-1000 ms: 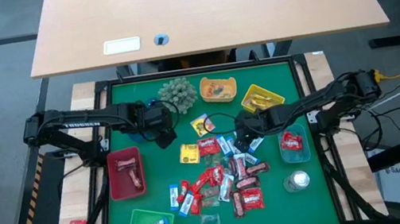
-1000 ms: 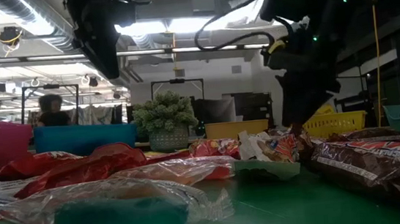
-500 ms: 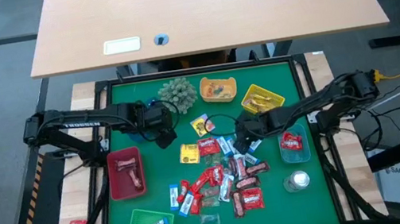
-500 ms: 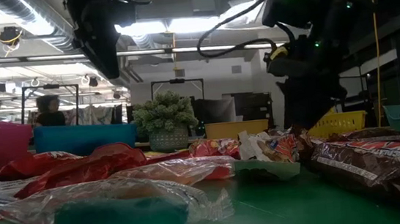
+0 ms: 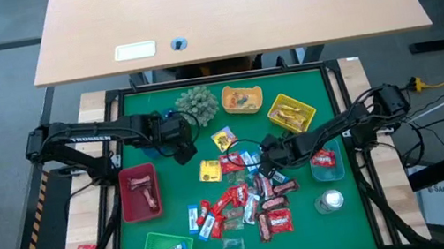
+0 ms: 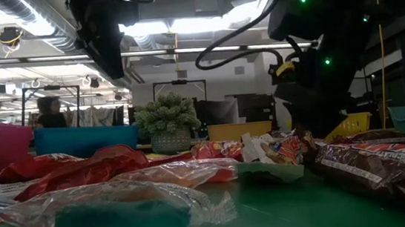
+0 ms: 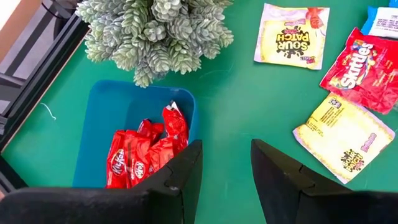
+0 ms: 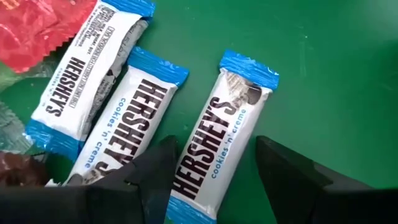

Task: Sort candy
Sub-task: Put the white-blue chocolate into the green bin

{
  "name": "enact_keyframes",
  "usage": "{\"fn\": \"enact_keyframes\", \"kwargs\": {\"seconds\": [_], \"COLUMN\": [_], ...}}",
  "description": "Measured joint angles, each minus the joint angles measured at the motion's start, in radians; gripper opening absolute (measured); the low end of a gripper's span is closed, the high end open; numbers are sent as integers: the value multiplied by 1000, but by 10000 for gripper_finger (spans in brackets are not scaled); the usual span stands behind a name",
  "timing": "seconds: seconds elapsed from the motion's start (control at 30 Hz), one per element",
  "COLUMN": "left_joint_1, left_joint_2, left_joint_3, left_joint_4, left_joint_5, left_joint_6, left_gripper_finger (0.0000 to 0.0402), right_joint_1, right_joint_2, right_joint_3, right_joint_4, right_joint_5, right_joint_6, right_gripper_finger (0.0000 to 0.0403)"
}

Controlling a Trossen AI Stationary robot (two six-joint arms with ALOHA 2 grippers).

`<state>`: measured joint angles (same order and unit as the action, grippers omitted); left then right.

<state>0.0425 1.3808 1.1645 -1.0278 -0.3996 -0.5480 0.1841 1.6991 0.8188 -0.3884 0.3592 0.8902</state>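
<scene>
Lowered since a second ago, the right gripper [image 8: 214, 177] straddles a blue-white wrapped cookies-and-creme candy bar [image 8: 217, 130] lying on the green counter [image 8: 336, 68], jaws wide, presumably to pinch it; left gripper [image 7: 225, 174] waits open.

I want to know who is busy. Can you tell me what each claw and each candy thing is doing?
Left claw: open, empty, hanging near the blue tray.
Right claw: open, straddling one Hershey's bar, not squeezing it.
Blue tray: holds red KitKats.
Red tray: holds brown candy.
Candy pile: loose and unsorted on the green mat.
</scene>
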Motion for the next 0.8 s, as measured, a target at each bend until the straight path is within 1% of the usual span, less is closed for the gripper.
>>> {"fn": "enact_keyframes", "kwargs": {"seconds": [0.17,0.23,0.5,0.6,0.7,0.8], "left_joint_1": [0,0,0,0,0,0], "left_joint_2": [0,0,0,0,0,0], "left_joint_3": [0,0,0,0,0,0], "left_joint_4": [2,2,2,3,13,25], "left_joint_5": [0,0,0,0,0,0], "left_joint_6": [0,0,0,0,0,0], "left_gripper_finger": [123,123,123,123,123,123], "right_joint_1": [0,0,0,0,0,0], "right_joint_2": [2,3,5,4,-2,-5], "right_joint_3": [0,0,0,-1,1,10], "right_joint_4": [-1,-1,3,2,3,-4], "right_joint_5": [-1,-3,-11,-11,-12,-13], "right_joint_6": [-1,-1,-4,-11,-36,-64], "right_gripper_finger": [219,211,130,108,102,107]}}
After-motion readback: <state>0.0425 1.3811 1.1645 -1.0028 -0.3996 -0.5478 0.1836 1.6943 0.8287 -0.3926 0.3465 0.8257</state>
